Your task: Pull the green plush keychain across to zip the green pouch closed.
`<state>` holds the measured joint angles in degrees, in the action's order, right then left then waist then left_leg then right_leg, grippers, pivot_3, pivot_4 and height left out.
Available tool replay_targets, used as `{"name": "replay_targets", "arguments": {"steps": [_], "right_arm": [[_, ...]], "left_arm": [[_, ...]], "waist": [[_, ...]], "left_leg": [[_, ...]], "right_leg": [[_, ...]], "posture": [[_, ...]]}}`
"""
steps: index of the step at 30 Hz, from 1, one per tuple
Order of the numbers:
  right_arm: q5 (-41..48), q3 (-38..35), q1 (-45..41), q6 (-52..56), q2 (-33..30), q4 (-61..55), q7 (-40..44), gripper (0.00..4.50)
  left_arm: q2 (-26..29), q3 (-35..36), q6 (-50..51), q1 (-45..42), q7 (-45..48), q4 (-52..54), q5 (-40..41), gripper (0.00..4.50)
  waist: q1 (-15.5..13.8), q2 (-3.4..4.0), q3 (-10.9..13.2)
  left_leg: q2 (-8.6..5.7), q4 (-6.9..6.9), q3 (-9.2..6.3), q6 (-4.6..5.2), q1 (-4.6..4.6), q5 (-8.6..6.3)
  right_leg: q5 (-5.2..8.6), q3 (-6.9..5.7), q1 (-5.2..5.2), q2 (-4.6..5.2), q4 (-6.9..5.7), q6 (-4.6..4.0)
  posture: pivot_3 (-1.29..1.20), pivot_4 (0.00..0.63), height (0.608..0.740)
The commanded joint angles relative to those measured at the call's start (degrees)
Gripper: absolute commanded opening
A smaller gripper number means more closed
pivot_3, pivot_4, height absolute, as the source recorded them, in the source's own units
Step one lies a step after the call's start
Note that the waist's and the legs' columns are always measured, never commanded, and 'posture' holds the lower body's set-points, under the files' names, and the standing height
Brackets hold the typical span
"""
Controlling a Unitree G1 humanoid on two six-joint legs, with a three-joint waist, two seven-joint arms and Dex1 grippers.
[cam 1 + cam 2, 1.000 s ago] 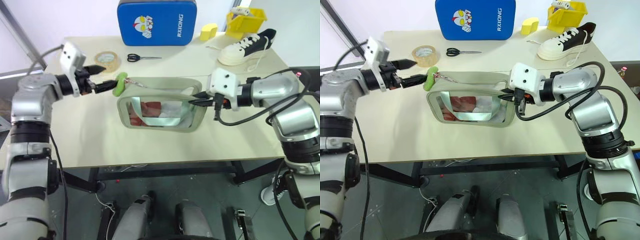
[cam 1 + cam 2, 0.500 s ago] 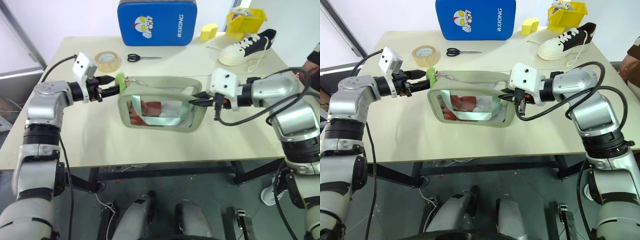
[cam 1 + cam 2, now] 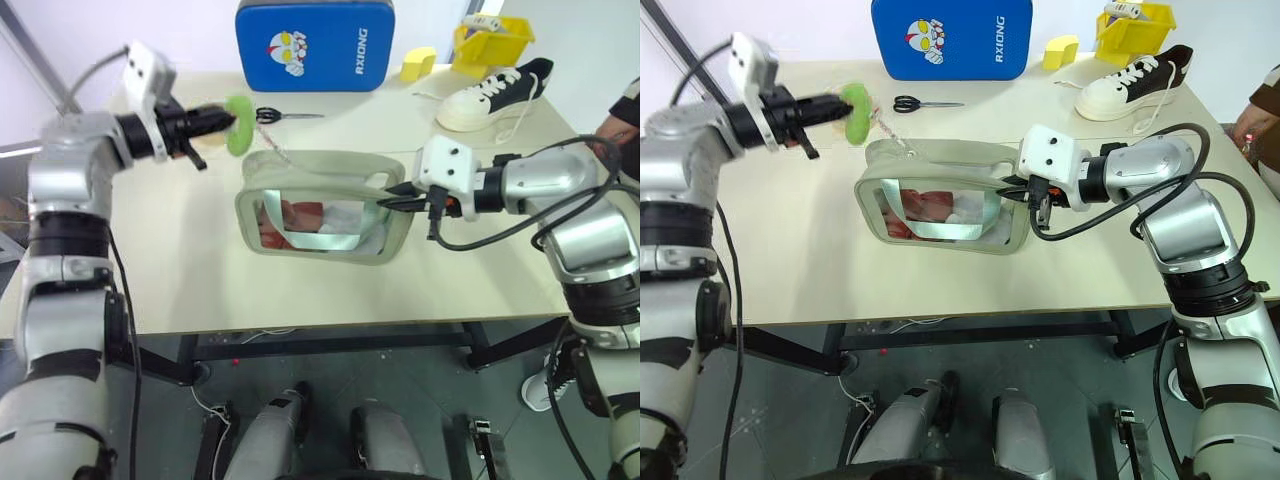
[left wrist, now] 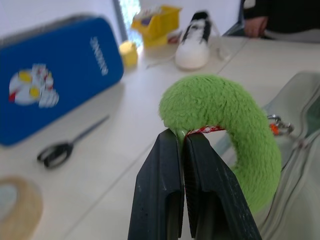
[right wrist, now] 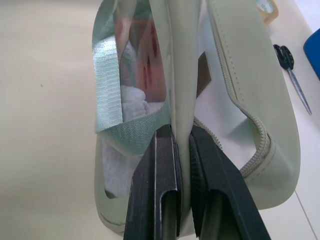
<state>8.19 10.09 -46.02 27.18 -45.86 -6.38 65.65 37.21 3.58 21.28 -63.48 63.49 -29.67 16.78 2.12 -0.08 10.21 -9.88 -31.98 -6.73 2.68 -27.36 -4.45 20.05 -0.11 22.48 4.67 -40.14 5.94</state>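
At far left the left gripper (image 3: 218,122) is clenched on the green plush keychain (image 3: 238,137), raised above the table (image 3: 180,260), its chain leading right to the green pouch (image 3: 325,205), whose right end the right gripper (image 3: 392,199) pinches.

Left gripper (image 4: 182,142) raised, fingers pinched together; right gripper (image 5: 181,145) angled downward, fingers clamped.

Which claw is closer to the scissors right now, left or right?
Left. The left claw, holding the green plush keychain, is just beside the scissors; the right claw grips the green pouch farther away.
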Motion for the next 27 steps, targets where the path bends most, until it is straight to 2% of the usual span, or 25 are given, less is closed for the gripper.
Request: {"name": "replay_targets", "arguments": {"steps": [1, 7, 10, 16, 21, 24, 27], "right_arm": [[0.23, -0.63, -1.12, -0.53, 0.19, -0.52, -0.26, 0.00], [0.21, -0.54, -1.14, -0.50, 0.38, -0.68, -0.40, 0.00], [0.19, -0.57, -1.00, -0.44, 0.46, -0.78, -0.56, 0.00], [0.10, -0.21, -1.21, -1.07, 0.92, -0.02, -0.69, 0.00], [-0.10, 0.17, -1.90, -2.12, 1.62, 1.31, -0.46, 0.00], [-0.24, 0.46, -2.45, -3.07, 2.04, 2.41, -0.20, 0.00], [-0.47, 0.74, -3.03, -3.88, 2.35, 3.43, 0.14, 0.00]], "left_arm": [[-3.11, -3.72, -1.14, -0.95, 0.81, 5.18, -0.77, 0.05], [-4.23, -7.69, -3.98, 1.18, 1.11, 6.98, -4.18, 0.05], [-2.86, -7.45, -5.25, 0.51, 1.50, 5.90, -5.01, 0.98], [2.64, -5.36, -3.23, -3.34, 3.35, 5.64, -4.10, 3.99], [10.15, -3.07, 3.09, -1.26, 7.45, 10.45, -1.09, 3.99], [14.07, -3.07, 8.00, 8.53, 9.60, 21.75, 1.05, 3.99], [14.68, -2.89, 10.02, 15.46, 8.18, 28.43, 1.89, 3.99]], "waist": [[-0.11, 0.00, 0.00], [0.57, 0.00, 0.00], [0.42, 0.00, 0.00], [0.34, 0.00, 0.00], [0.47, 0.00, 0.00], [0.48, 0.05, -0.03], [0.28, 0.04, -0.02]], "left_leg": [[0.00, -0.01, 0.00, 0.00, 0.00, 0.00], [0.00, -0.01, 0.01, 0.01, -0.02, 0.00], [0.00, -0.02, 0.01, 0.01, -0.02, 0.01], [0.00, -0.04, -0.01, 0.02, -0.02, -0.01], [0.00, 0.06, 0.01, 0.02, -0.02, -0.01], [0.00, 0.06, 0.03, 0.02, 0.02, -0.02], [0.01, 0.10, 0.06, 0.04, 0.14, -0.02]], "right_leg": [[0.00, -0.01, -0.02, 0.00, 0.00, 0.00], [-0.01, 0.04, -0.04, 0.00, -0.01, 0.02], [-0.01, 0.03, 0.00, 0.00, -0.01, 0.02], [-0.01, 0.00, 0.02, -0.01, 0.00, 0.02], [-0.01, 0.05, 0.10, -0.03, -0.01, 0.02], [-0.01, 0.07, 0.03, -0.04, 0.01, 0.02], [0.00, 0.11, -0.05, -0.05, 0.01, 0.02]], "posture": [[0.00, 0.150, 0.740], [0.00, 0.150, 0.740], [0.00, 0.150, 0.740], [0.00, 0.150, 0.740], [0.00, 0.150, 0.740], [0.00, 0.150, 0.740], [0.00, 0.150, 0.740]]}}
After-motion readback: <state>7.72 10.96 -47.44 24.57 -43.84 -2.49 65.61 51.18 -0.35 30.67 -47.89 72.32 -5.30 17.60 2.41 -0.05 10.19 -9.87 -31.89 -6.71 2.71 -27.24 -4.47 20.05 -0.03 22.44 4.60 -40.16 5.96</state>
